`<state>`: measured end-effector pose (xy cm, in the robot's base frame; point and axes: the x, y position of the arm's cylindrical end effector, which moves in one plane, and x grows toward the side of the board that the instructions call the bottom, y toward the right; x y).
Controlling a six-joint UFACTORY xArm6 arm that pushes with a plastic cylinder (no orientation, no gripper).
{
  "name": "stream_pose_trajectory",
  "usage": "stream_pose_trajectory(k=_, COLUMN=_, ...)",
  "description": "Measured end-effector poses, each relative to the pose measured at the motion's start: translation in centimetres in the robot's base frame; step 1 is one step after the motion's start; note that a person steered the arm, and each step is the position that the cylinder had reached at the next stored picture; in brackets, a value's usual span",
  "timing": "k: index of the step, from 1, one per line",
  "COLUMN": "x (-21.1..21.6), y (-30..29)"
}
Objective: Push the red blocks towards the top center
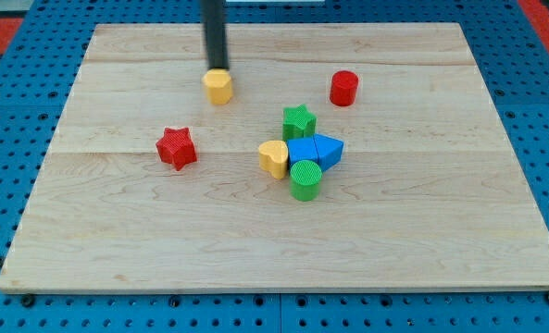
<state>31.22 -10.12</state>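
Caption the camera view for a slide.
My tip touches the yellow block; red star and red cylinder wait.

Block count, 8 total on the board (117, 231):
- red: 2, star (176, 148) and cylinder (344, 88)
- yellow: 2, one chunky block (218, 87) up top, one heart (274, 158) in the cluster
- green: 2, star (299, 121) and cylinder (305, 179)
- blue: 2, touching each other, a cube (304, 153) and a wedge-like piece (330, 148)

One rod, one tip (218, 70).
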Motion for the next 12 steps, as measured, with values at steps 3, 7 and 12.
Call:
stream_pose_trajectory(k=3, x=13.9, y=-0.2)
stream_pose_trajectory(k=7, x=10.0, y=-7.2)
stream_pose_trajectory(k=12, x=1.8, y=-6.1)
